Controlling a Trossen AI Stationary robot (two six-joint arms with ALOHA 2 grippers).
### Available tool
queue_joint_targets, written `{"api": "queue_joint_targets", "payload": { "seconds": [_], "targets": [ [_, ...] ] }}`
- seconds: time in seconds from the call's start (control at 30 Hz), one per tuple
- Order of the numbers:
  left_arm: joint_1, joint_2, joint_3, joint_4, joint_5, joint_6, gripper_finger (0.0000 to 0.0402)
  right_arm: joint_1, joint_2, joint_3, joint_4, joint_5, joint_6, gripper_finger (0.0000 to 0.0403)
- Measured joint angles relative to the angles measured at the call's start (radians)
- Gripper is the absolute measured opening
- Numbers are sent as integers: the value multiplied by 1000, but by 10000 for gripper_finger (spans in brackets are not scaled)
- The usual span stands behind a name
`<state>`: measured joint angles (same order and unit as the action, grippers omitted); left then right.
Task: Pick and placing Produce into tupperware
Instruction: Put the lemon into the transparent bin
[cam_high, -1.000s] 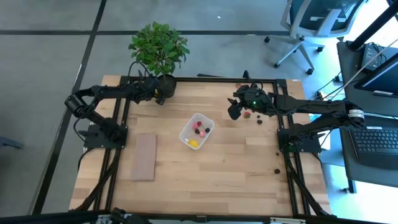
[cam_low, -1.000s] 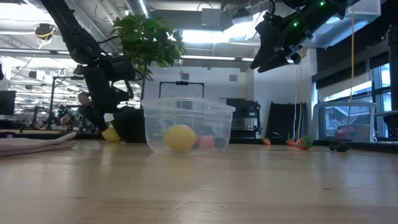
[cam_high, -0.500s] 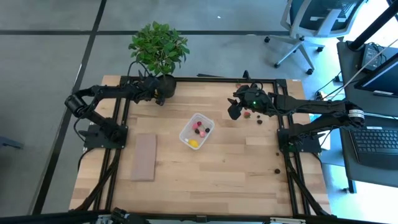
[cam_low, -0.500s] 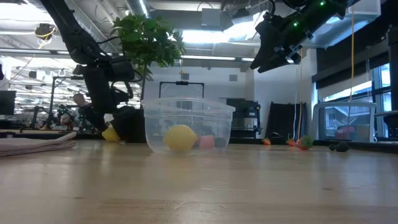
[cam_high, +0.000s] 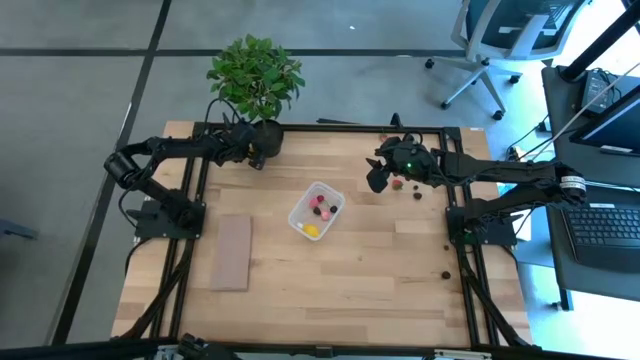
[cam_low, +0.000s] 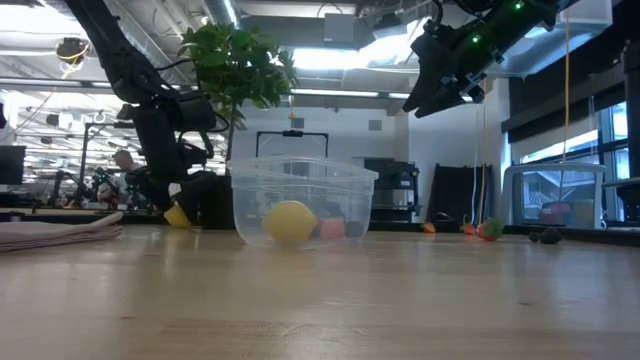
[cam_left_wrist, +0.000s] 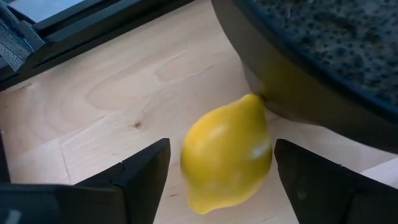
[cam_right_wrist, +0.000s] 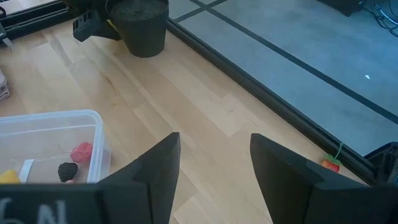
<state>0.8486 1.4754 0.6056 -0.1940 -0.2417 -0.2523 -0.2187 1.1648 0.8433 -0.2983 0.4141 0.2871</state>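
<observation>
Left gripper (cam_left_wrist: 219, 180) fingers spread, lemon (cam_left_wrist: 227, 154) between them, untouched, against pot (cam_left_wrist: 323, 68). Right gripper (cam_right_wrist: 214, 168) spread, empty.

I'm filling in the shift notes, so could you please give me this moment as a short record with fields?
left gripper: low at the table's far edge beside the black plant pot, fingers either side of a yellow toy lemon, not touching it
right gripper: raised above the table, open, empty
tupperware: mid-table, holding yellow, pink and dark pieces
loose produce: small pieces on the wood by the right arm
tan folded cloth: flat, left of the tupperware
</observation>
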Motion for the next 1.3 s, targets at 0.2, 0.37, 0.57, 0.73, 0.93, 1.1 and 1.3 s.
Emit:
{"api": "queue_joint_targets", "payload": {
  "seconds": [0.2, 0.37, 0.57, 0.73, 0.93, 1.1, 1.3],
  "targets": [
    [0, 0, 0, 0, 0, 0, 243, 0, 0, 0, -1, 0, 0, 197],
    [0, -1, 0, -7, 28, 0, 205, 0, 0, 0, -2, 0, 0, 197],
    [0, -1, 1, -11, 30, 0, 198, 0, 0, 0, -9, -1, 0, 197],
    [-5, -2, 1, -12, 58, -7, 198, 0, 0, 0, -12, -27, 1, 197],
    [-35, -28, -1, -12, 416, -57, 198, 0, 0, 0, -13, -27, -2, 197],
    [-86, -69, -1, -74, 643, -110, 198, 0, 0, 0, -16, -45, -6, 197],
    [-210, -132, -1, -23, 875, -242, 198, 0, 0, 0, -24, -62, -9, 197]
  ]
}}
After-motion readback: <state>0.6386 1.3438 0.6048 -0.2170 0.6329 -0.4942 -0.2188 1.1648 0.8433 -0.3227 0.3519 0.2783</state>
